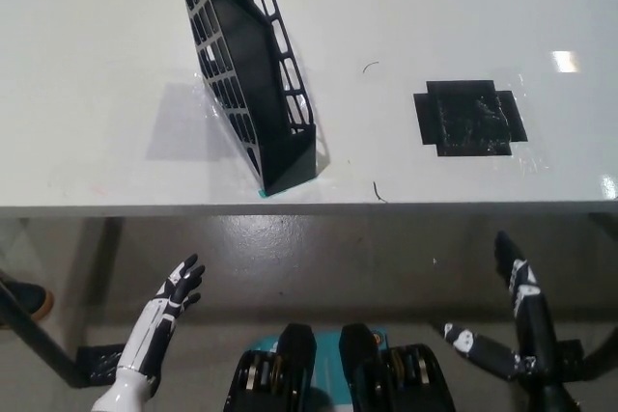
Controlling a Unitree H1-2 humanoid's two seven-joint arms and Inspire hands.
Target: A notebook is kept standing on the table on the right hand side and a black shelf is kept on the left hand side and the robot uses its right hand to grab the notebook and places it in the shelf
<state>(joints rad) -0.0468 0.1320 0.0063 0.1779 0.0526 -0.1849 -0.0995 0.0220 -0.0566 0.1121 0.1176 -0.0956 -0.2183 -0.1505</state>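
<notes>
The black mesh shelf [253, 74] stands tilted on the white table [97, 65], left of centre, its lower end near the front edge. A dark flat slab lies inside it; I cannot tell whether that is the notebook. No notebook stands anywhere else on the table. My black right hand [522, 320] hangs below the table's front edge at the lower right, fingers apart and holding nothing. My white left hand [170, 298] rests low at the lower left, also open and off the table.
A square patch of black tape [469, 117] is stuck on the table's right side. A dark table leg [39, 346] and a person's shoe [23, 294] show on the floor at the far left.
</notes>
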